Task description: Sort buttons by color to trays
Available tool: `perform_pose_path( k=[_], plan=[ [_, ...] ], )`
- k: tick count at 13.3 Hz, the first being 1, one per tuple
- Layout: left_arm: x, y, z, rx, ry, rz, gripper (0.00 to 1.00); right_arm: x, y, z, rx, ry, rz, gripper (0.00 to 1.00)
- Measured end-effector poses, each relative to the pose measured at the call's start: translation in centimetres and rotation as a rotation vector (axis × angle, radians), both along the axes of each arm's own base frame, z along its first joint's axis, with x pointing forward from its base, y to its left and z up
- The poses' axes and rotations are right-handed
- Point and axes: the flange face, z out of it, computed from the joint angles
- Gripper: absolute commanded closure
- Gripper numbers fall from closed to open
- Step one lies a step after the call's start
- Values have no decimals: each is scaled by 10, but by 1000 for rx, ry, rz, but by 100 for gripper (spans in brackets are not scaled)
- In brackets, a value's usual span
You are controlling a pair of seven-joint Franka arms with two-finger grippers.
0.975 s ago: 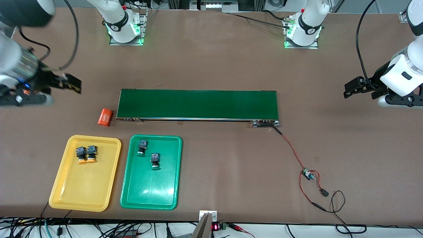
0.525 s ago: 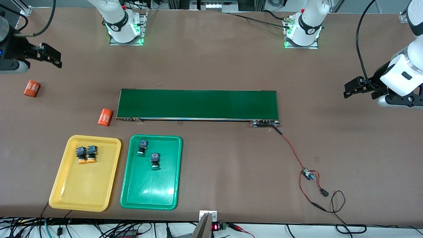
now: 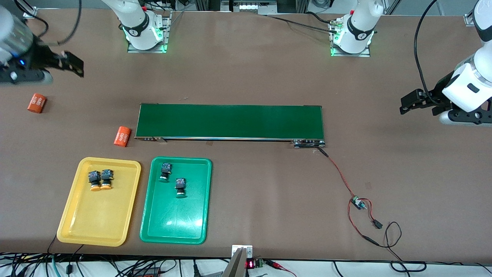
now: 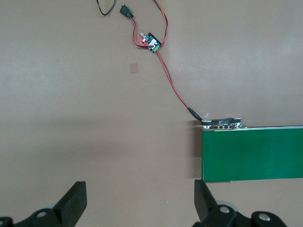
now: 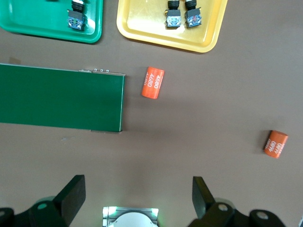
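Surface (image 3: 246, 69): brown, long, carrying everything below; my two bases stand along its edge farthest from the front camera.

Belt (image 3: 230, 121): dark green, long axis running from the right arm's end toward the left arm's end, bare on top.

Yellow tray (image 3: 73, 223): nearer the front camera than the belt, at the right arm's end; long axis running toward the camera.

Green tray (image 3: 173, 227): just beside the yellow tray, toward the left arm's end, same lie.

My right hand (image 3: 73, 64): up in the air over bare surface at my own end, fingers spread wide, holding nothing. It is the nearer of my two hands to both trays, which lie from it toward the front camera.

My left hand (image 3: 409, 102): over bare surface at the left arm's end, well apart from the trays, fingers wide, empty; this arm waits.

Orange cylinders, two, white lettering: one (image 3: 122, 136) just off the belt's end, one (image 3: 36, 103) close under my right hand's position. Not mine to sort.

Yellow buttons (image 3: 100, 179): two, side by side and touching, in the yellow tray, caps pointing toward the camera.

Green buttons (image 3: 173, 179): two, apart from each other, in the green tray, caps likewise.

Judgement: each colour lies in its matching tray; I see no button left for either hand.
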Motion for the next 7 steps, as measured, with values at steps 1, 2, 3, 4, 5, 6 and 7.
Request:
perform_pose_path(
  k=[1,2,3,4,5,6,7],
  plan=[
    [0,0,0,0,0,0,0,9,0,-15,1,16,0,0],
    [0,0,0,0,0,0,0,15,-1,-26,2,25,0,0],
    [0,0,0,0,0,0,0,18,-1,-32,3,30,0,0],
    [0,0,0,0,0,0,0,19,0,-33,3,32,1,0],
    [0,0,0,0,0,0,0,18,0,-30,3,28,2,0],
    [0,-1,0,0,0,-1,0,17,2,-27,3,23,3,0],
    [0,-1,0,0,0,-2,0,16,3,-24,1,16,-4,0]
  ],
)
